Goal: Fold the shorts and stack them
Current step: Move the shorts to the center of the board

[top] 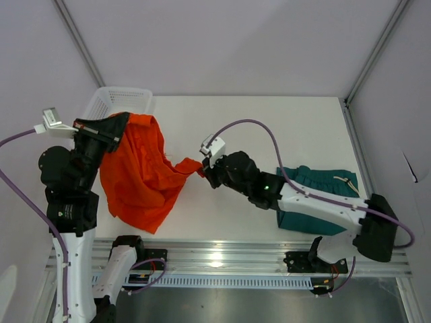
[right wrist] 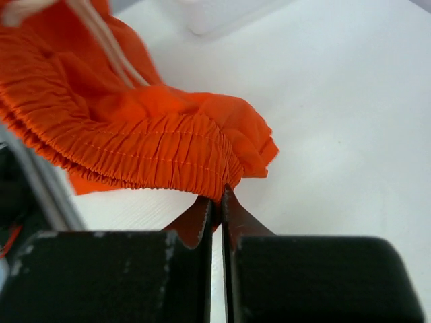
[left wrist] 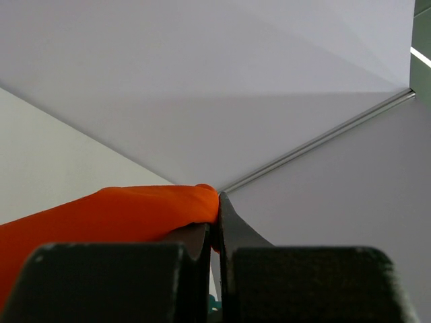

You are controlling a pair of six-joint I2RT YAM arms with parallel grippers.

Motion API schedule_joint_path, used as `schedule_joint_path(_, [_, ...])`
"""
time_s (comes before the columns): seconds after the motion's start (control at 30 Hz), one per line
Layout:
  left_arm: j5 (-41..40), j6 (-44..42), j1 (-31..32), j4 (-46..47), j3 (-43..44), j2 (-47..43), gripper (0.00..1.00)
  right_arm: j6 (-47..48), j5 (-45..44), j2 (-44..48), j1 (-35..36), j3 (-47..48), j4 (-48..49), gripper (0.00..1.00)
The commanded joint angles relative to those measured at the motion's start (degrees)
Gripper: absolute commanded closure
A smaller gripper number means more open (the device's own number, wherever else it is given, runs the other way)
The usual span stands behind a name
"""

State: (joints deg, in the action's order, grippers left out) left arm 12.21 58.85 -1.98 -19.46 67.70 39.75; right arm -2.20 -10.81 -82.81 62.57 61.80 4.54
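Though slack, orange shorts (top: 138, 175) lengthwise left-to-right

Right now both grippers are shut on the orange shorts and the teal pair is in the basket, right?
Not quite: top view shows the teal pair on the table, not in the basket. Left gripper and right gripper are shut on the orange shorts.

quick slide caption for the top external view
Left gripper and right gripper each pinch an edge of the orange shorts; teal shorts lie at right, white basket behind.
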Motion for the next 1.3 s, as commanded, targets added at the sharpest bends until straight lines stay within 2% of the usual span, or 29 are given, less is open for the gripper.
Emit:
schedule_joint_path(0.0, [1.33, -1.45, 0.22, 3.12, 5.94, -1.07, 1.0, 1.93, 10.44, 9.56, 0.89, 3.14, -11.63, 1.0])
schedule_joint_path(0.03, [1.33, -1.72, 0.22, 2.68, 6.65, -1.25, 1.0, 1.93, 12.46, 11.07, 1.33, 4.02, -16.0, 1.0])
schedule_joint_path(0.2, [0.36, -2.95, 0.22, 1.53, 11.75, -2.83, 1.0, 1.85, 19.84, 17.67, 3.96, 10.43, -25.96, 1.0])
schedule_joint_path(0.33, [-1.57, -4.27, 0.22, 1.45, 14.29, -2.66, 1.0, 1.06, 24.6, 17.59, 5.98, 14.66, -35.36, 1.0])
schedule_joint_path(0.4, [-1.31, -4.71, 0.22, 1.01, 15.43, -2.13, 1.0, 0.53, 26.88, 17.24, 6.95, 15.89, -37.05, 1.0])
schedule_joint_path(0.57, [-2.18, -5.41, 0.22, 0.74, 16.85, -2.48, 1.0, -0.35, 27.16, 16.01, 13.19, 19.05, -42.32, 1.0])
schedule_joint_path(0.67, [-4.21, -6.9, 0.22, 0.74, 17.64, -3.1, 1.0, -0.27, 26.89, 15.48, 14.6, 21.25, -45.05, 1.0])
schedule_joint_path(0.73, [-4.12, -6.73, 0.22, 1.61, 16.16, -2.4, 1.0, 0.17, 23.74, 14.87, 14.25, 21.78, -46.8, 1.0])
schedule_joint_path(0.93, [0.62, -1.73, 0.22, 13.55, 5.35, 4.27, 1.0, -0.97, 29.17, 9.69, -3.38, 21.61, -50.15, 1.0])
schedule_joint_path(1.0, [0.45, -0.85, 0.22, 19.79, 0.69, 7.95, 1.0, -1.32, 34.17, 7.58, -12.93, 20.73, -50.33, 1.0])
schedule_joint_path(1.07, [0.8, 0.3, 0.66, 27.94, -2.3, 11.65, 1.0, -1.32, 35.76, 4.42, -17.11, 20.47, -50.15, 1.0])
schedule_joint_path(1.17, [0.19, 0.39, 4.25, 34.82, -4.95, 21.4, 1.0, -2.63, 37.08, -0.94, -23.7, 22.04, -50.76, 1.0])
schedule_joint_path(1.2, [-0.25, 0.04, 6.61, 39.72, -5.47, 24.3, 1.0, -3.25, 37.44, -1.91, -27.37, 22.05, -50.07, 1.0])
schedule_joint_path(1.27, [-1.13, -0.31, 8.82, 44.05, -4.86, 34.31, 1.0, -6.32, 38.4, -5.42, -32.13, 22.4, -49.54, 1.0])
